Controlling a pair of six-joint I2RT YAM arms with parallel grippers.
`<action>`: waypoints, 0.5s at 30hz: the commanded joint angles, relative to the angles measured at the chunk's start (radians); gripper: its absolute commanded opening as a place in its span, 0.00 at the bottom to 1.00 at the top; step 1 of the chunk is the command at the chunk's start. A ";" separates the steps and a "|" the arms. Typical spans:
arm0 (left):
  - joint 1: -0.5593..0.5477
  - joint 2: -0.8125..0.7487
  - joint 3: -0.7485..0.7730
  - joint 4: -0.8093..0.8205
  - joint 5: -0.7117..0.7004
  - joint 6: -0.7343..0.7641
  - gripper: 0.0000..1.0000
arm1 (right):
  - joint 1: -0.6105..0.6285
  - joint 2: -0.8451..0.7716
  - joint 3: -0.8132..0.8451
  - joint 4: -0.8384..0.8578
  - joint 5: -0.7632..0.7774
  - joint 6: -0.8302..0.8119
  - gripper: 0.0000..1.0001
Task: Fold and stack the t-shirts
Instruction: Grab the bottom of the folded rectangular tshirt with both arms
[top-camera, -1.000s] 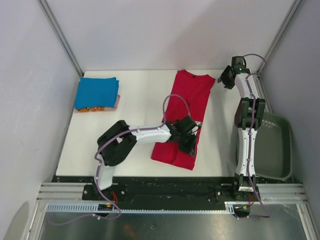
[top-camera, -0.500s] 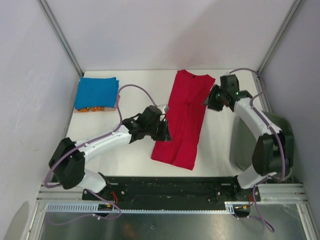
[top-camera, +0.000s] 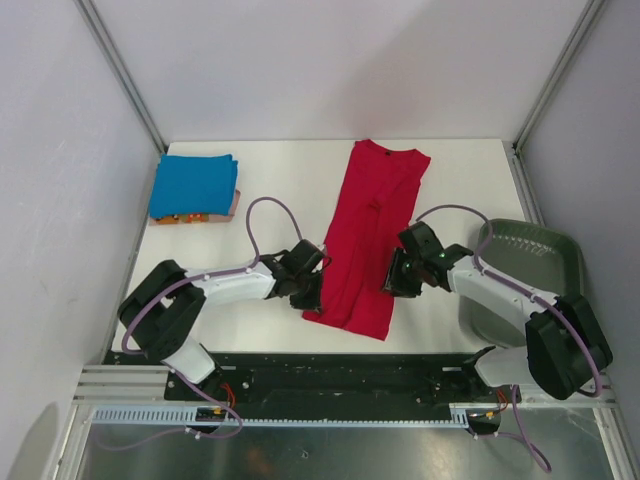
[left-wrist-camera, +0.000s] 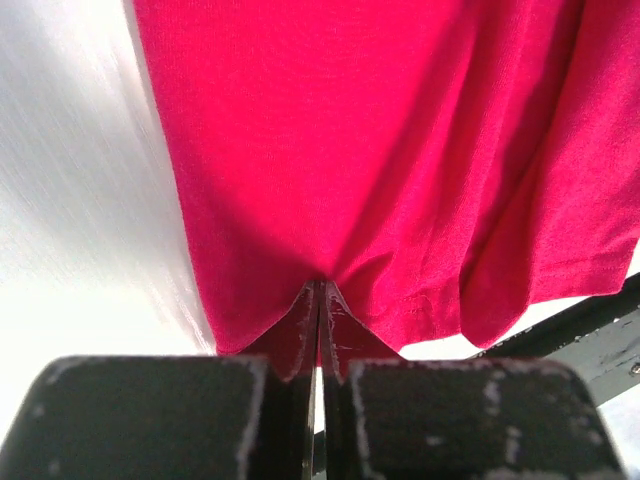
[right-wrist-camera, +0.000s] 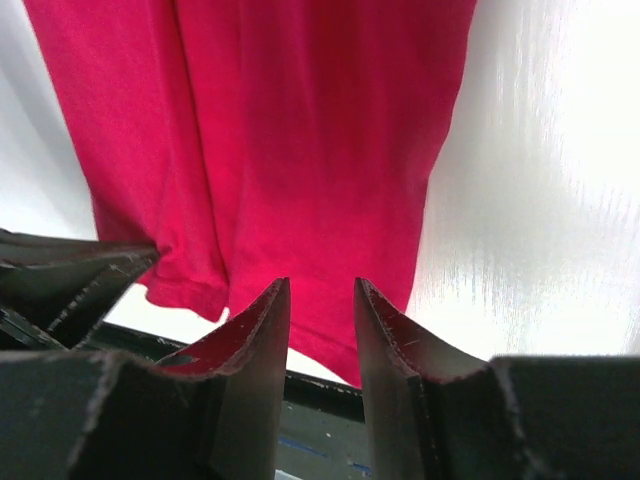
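Top external view: the red t-shirt (top-camera: 372, 215), folded into a long strip, lies mid-table (top-camera: 270, 190), collar farthest from the arms. The left gripper (top-camera: 312, 295) pinches its near-left hem, fingers pressed together. The right gripper (top-camera: 390, 280) hangs over the near-right edge, fingers slightly apart. A folded blue t-shirt (top-camera: 193, 183) tops an orange t-shirt (top-camera: 180, 218) far left; a grey bin (top-camera: 560, 245) stands right.

We count three t-shirts: one red t-shirt (top-camera: 370, 225) spread from the centre toward 12 o'clock, one blue t-shirt (top-camera: 193, 185) folded at 10 o'clock, and one orange t-shirt (top-camera: 180, 218) peeking out beneath it. We count one grey bin (top-camera: 562, 262) at 4 o'clock. There are two arms, the left arm (top-camera: 225, 287) and the right arm (top-camera: 500, 292), and two grippers, the left gripper (top-camera: 312, 298) and the right gripper (top-camera: 393, 281).
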 joint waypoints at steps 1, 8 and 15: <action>-0.003 0.008 -0.053 0.009 -0.043 -0.017 0.04 | 0.048 -0.044 -0.055 0.013 0.029 0.043 0.37; -0.002 -0.058 -0.064 0.007 -0.034 -0.025 0.08 | 0.065 -0.161 -0.196 -0.017 -0.030 0.077 0.40; -0.003 -0.140 -0.055 -0.002 -0.010 -0.026 0.11 | 0.121 -0.200 -0.284 0.017 -0.062 0.149 0.43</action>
